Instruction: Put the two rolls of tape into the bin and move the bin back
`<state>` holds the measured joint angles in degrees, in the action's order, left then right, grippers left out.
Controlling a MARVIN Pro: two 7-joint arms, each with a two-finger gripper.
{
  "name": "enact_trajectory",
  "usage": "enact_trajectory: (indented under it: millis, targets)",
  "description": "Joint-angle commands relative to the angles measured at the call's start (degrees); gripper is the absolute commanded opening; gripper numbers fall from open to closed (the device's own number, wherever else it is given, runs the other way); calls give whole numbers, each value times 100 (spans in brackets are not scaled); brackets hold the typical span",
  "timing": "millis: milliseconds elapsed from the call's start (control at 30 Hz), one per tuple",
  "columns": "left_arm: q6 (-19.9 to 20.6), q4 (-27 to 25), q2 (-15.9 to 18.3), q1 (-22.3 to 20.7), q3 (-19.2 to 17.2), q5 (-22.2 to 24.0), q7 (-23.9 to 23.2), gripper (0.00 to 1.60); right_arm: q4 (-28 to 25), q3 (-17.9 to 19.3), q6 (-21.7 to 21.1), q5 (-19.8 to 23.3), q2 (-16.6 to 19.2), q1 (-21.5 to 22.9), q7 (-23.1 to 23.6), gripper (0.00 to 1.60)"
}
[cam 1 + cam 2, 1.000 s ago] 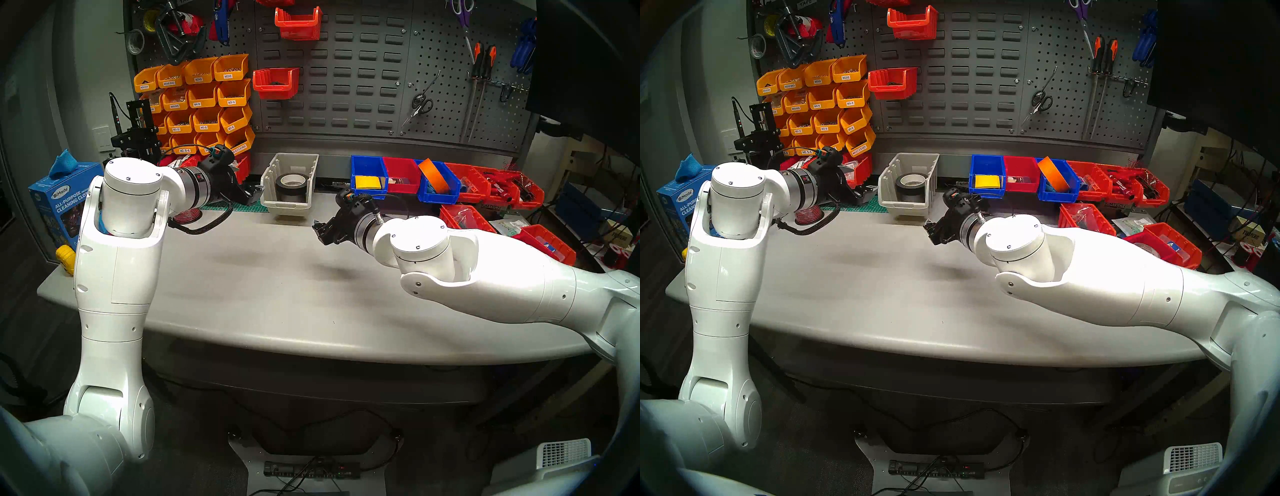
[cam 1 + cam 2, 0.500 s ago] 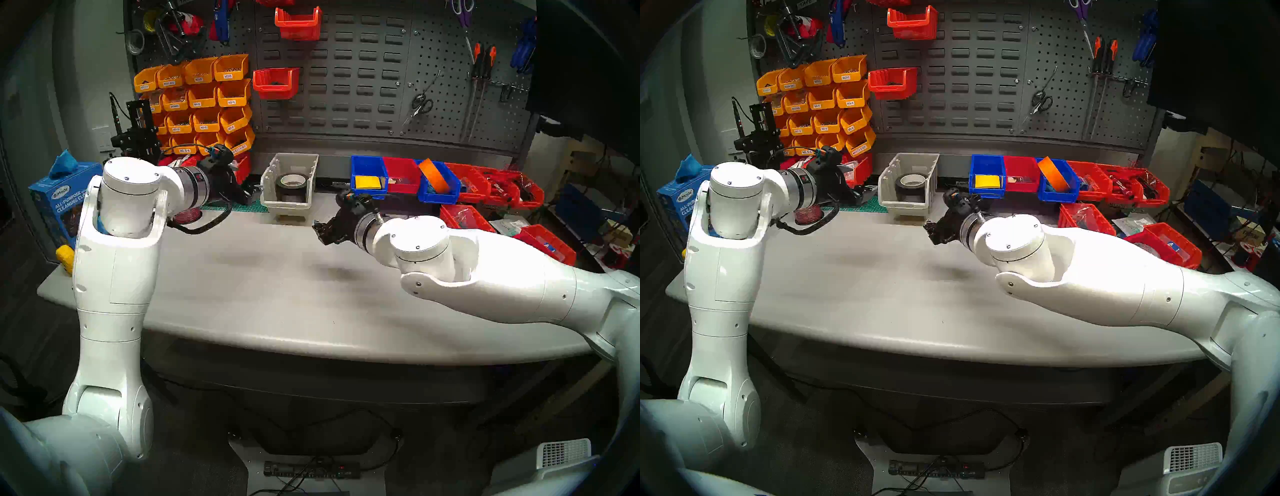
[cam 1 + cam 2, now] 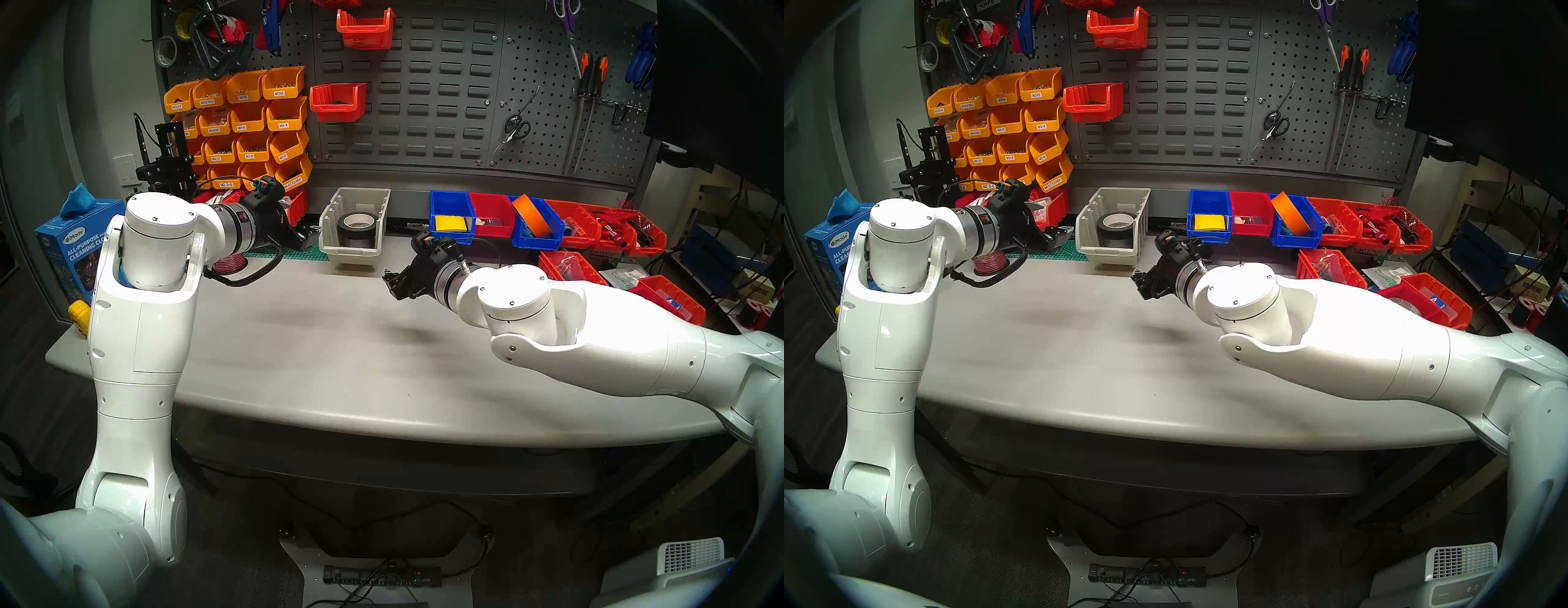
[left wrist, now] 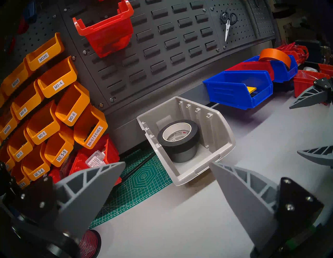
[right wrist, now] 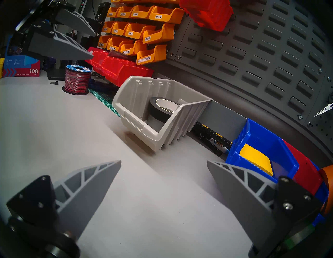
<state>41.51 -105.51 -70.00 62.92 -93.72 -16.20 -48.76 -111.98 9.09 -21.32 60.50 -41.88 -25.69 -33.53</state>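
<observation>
So we've got the beige-grey bin sitting at the far edge of the worktop, right up against the back panel, between the green cutting mat on the left and the blue bin on the right. Both tapes are inside it, stacked: the black roll with the white core lies flat on top of the silver-grey roll. Our left gripper hangs just left of the bin over the mat, fingers spread wide with nothing between them. Our right gripper hovers above the bare worktop a bit nearer and to the right of the bin, fingers also spread, holding nothing. Neither one touches the bin. The red wire spool stands further left, well apart from the bin.
</observation>
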Motion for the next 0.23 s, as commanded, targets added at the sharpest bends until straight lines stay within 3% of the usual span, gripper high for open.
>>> enact_trajectory:
  millis: [0,200]
  targets:
    - [8,-63,-8,-57,-3,15,-2,160,-22,82,16,-8,9,84,-9,160]
    - [10,-63,1,-56,3,30,9,160,-22,80,17,-7,9,85,-10,160]
